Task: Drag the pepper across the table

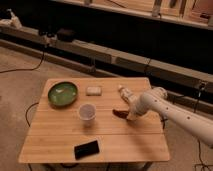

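Gripper on the pepper, right of the table's centre

Nearest, a flat black phone (pixel 86 149) lies on the plank table (pixel 55 135); at three o'clock the partly open gripper (pixel 131 117) pins the slender dark-red pepper (pixel 120 113), lying left-right; farther, a round green bowl (pixel 63 94).

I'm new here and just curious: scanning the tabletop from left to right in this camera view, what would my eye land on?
Green bowl → black phone → white cup → small pale block → pepper → gripper, partly open, down at the pepper's right end. The white tube overlaps the arm, so I left it out.
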{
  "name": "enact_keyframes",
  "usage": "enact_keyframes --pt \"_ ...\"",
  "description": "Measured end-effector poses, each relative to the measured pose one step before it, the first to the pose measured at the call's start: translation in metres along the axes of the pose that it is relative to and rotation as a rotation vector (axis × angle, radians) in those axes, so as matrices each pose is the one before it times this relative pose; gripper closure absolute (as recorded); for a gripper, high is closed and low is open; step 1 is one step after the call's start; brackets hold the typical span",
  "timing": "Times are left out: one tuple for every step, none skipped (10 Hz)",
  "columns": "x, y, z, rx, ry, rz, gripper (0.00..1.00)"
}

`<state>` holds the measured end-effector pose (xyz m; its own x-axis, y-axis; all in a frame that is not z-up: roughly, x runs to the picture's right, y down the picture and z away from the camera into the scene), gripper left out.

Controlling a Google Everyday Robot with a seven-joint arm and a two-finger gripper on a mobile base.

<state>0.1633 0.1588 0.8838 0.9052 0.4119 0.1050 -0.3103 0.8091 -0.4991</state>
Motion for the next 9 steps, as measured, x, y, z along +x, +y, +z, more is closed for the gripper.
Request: enact_keyframes --pt "-0.00359 -0.00083 0.00269 -0.00131 -0.00345 -0.00442 0.62" --pt "-0.00509 -0.00134 0.00258 -0.00070 -0.00389 -0.00655 0.62" --pt "-0.00338 -0.00083 0.00206 -0.00076 -0.00208 -0.00458 0.62" --pt "-0.00302 -0.00144 0.00226 0.00046 -0.00070 -0.00493 0.62" --pt "-0.00344 -0.00185 0.00236 0.00077 0.00032 -0.00637 0.62" --pt "-0.00490 -0.00287 0.00255 0.00205 -0.00076 -0.00815 0.62" --pt "-0.00256 -0.00193 0.00150 0.00131 -0.00035 -0.00422 0.62" --pt "-0.00284 -0.00200 0.00189 0.00085 -0.00010 -0.00454 0.62" --pt "-0.00336 -0.00235 0.00178 0.00153 -0.00098 -0.00444 0.62"
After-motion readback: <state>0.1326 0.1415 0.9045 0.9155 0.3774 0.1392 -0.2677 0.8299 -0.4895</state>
